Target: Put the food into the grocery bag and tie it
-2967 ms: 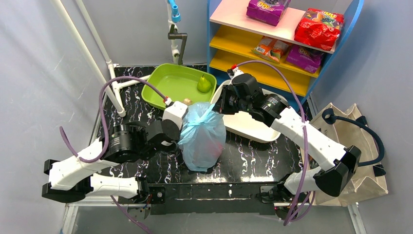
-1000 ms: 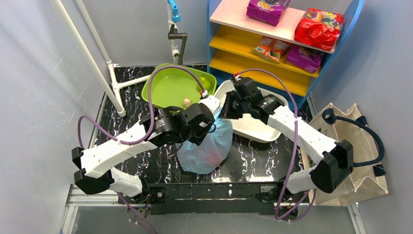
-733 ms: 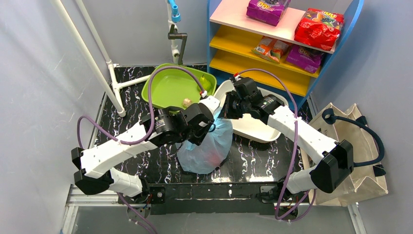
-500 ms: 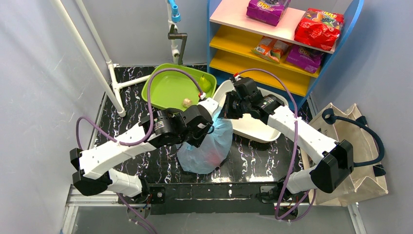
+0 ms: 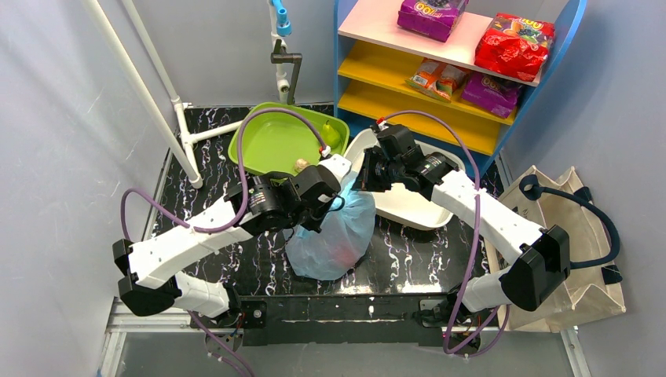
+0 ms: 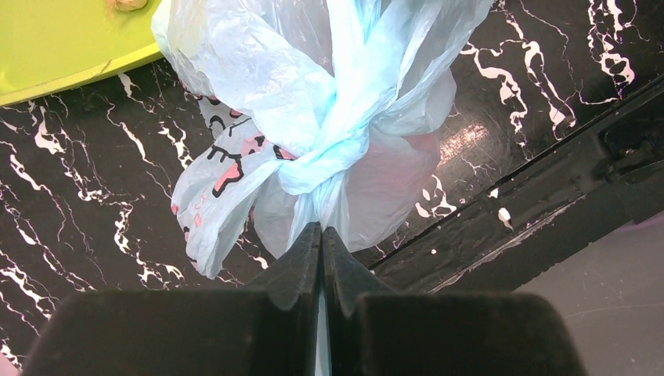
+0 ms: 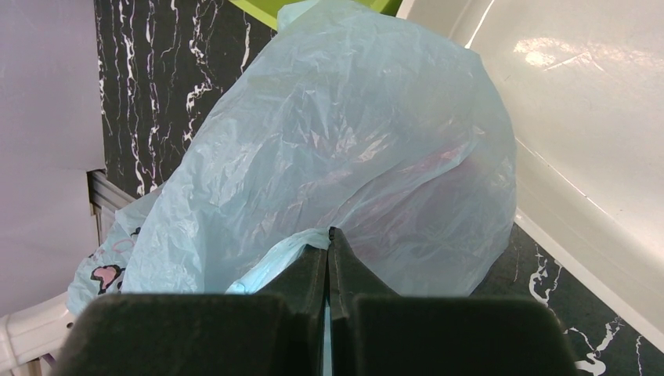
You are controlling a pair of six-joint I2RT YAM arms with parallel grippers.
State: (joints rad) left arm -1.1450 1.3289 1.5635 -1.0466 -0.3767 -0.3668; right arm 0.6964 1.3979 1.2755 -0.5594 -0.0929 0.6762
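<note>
Two strands are pinned: our left fingers clamp tight on the handle under the knot, our right fingers pinch the other, and the grocery bag, reddish food inside, stands on the desk toward its near edge, so next, we judge, comes pulling apart to cinch.

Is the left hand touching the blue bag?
Touching. The left wrist view shows the left hand pinching a twisted strip of the bag below its knot.
</note>
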